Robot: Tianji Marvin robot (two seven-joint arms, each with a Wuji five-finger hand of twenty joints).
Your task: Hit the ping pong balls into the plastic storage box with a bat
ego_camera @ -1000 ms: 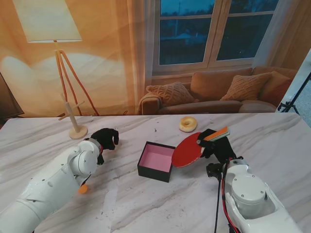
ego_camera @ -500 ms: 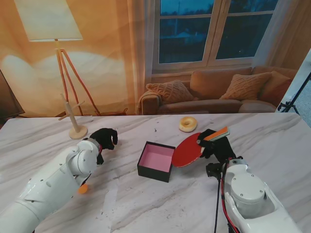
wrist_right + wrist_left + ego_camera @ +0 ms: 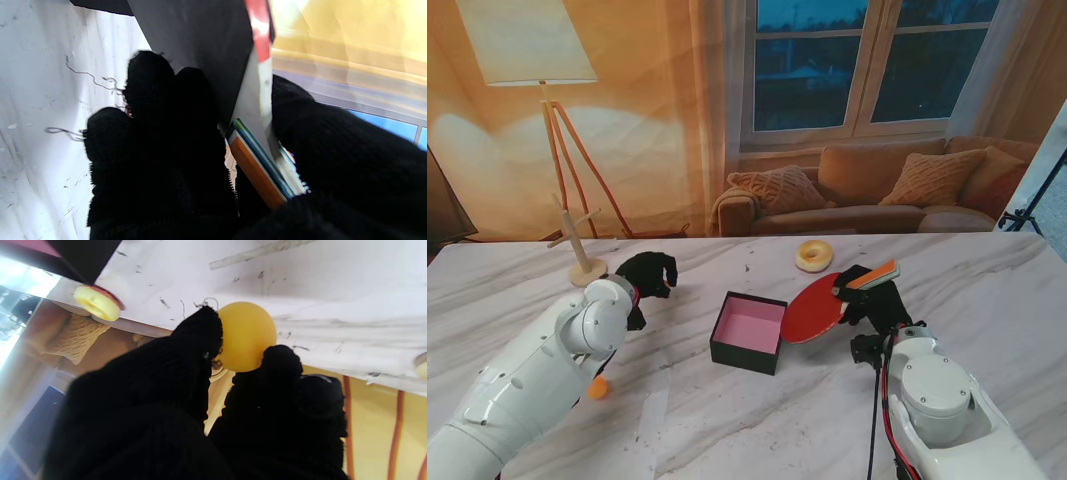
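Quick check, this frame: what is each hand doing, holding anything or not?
Left hand: shut on an orange ping pong ball, pinched between its fingers.
Right hand: shut on the bat, gripped at the handle.

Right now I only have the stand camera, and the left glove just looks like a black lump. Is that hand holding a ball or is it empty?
Observer: It is holding one. The left wrist view shows an orange ping pong ball pinched between the fingertips of the left hand.
Operator: And how is the other hand gripping the bat?
Observer: In the right wrist view, the right hand has fingers on one side of the handle of the bat and the thumb on the other, so it is closed around the handle.
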